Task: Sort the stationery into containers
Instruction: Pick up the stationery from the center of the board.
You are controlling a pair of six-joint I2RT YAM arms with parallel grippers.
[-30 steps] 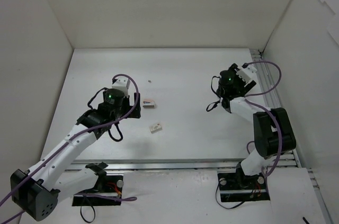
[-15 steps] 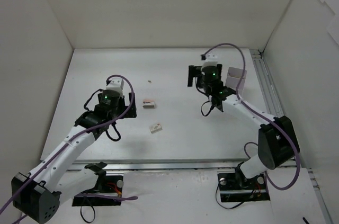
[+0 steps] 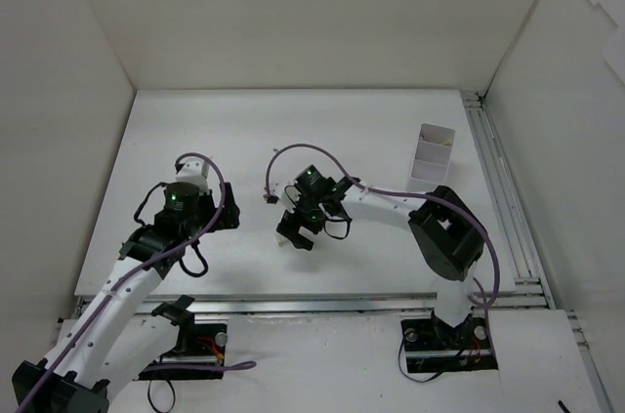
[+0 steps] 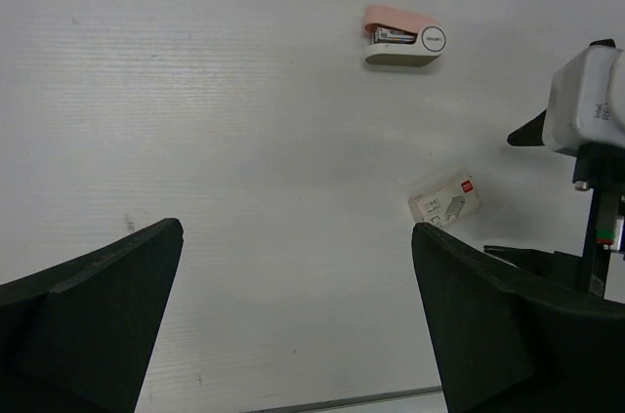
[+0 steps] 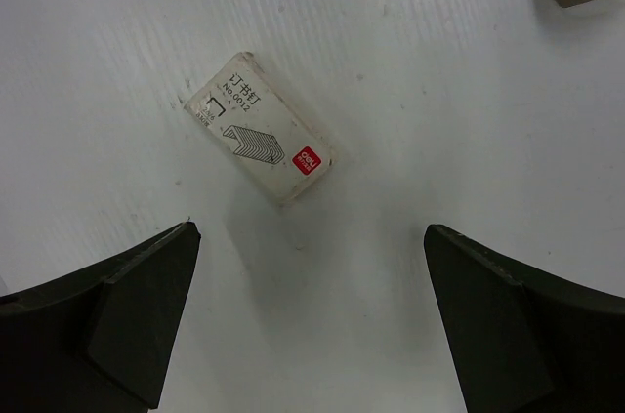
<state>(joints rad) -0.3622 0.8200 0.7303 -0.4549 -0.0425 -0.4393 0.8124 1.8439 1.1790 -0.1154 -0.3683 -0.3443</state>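
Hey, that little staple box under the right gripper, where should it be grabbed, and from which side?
Grip the staple box across its narrow width, closing on the two long sides, coming straight down from above. It lies flat and skewed on the table, so the open right gripper would probably need turning to square with those sides.

Staple box (image 5: 260, 127) on table (image 3: 342, 130); stapler (image 4: 403, 36) near, behind it; bin (image 3: 431, 155) well apart, right.

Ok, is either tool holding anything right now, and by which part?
Nothing is held. The right tool hangs open above the staple box, which lies on the table untouched. The left tool is open and empty too.
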